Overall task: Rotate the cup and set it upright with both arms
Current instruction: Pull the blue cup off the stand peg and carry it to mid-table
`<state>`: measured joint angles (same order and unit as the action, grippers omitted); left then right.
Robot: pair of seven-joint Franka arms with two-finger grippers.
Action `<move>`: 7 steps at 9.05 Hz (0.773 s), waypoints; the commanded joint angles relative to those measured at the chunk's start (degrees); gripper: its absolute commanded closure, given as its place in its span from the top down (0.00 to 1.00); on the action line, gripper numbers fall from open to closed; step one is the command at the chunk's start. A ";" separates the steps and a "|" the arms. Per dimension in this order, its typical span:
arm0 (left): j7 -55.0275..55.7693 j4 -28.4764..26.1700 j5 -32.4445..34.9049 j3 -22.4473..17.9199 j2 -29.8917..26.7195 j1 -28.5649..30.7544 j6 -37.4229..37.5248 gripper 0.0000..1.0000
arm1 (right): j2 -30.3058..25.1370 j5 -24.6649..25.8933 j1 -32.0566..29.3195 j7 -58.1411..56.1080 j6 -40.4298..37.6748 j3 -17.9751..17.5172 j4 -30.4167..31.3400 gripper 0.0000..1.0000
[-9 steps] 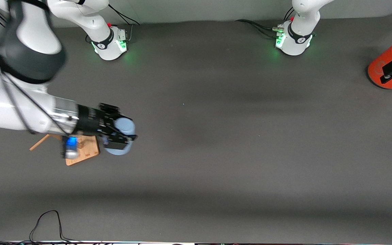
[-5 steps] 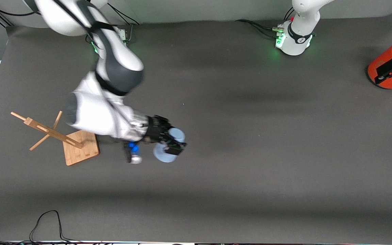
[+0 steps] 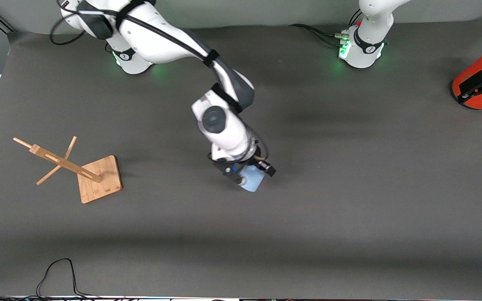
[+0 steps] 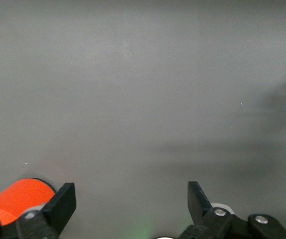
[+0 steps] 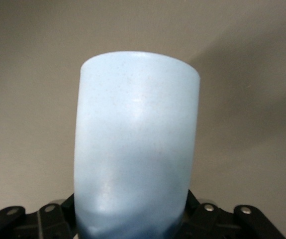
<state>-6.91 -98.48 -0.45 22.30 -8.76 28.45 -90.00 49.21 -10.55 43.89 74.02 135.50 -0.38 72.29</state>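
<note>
My right gripper (image 3: 252,174) is shut on the light-blue cup (image 3: 251,181), holding it over the middle of the table. In the right wrist view the cup (image 5: 138,139) fills the space between the jaws of the right gripper (image 5: 133,221) and sticks straight out from the hand, hiding the fingertips. My left gripper (image 3: 481,83) waits over the orange cylinder (image 3: 469,90) at the left arm's end of the table. In the left wrist view the left gripper (image 4: 131,196) is open with nothing between its black fingers (image 4: 63,201).
A wooden rack (image 3: 98,184) with slanted pegs stands toward the right arm's end of the table. The orange cylinder (image 4: 13,199) shows beside one left finger. A black cable (image 3: 57,271) lies at the table edge nearest the front camera.
The right arm has swung the cup from beside the wooden rack to over the table's middle, uncovering the rack. The left gripper has hardly moved.
</note>
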 commanded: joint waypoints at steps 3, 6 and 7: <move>-0.47 -2.50 -0.78 -0.50 -1.34 0.03 -1.84 1.00 | 7.48 9.66 9.25 1.13 0.73 1.08 -6.72 0.06; -0.56 -3.21 -0.78 -0.32 -0.82 -0.50 -2.54 1.00 | 9.93 11.33 10.86 1.74 2.48 1.17 -6.55 0.14; -0.56 -3.91 -0.78 -0.32 -0.73 -0.41 -3.59 1.00 | 11.42 11.42 10.86 2.44 5.19 1.61 -6.55 0.22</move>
<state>-6.92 -100.59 -0.71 22.29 -8.74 28.34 -91.56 57.84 -1.05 54.71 74.18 138.14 0.48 67.98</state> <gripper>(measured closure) 0.000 0.330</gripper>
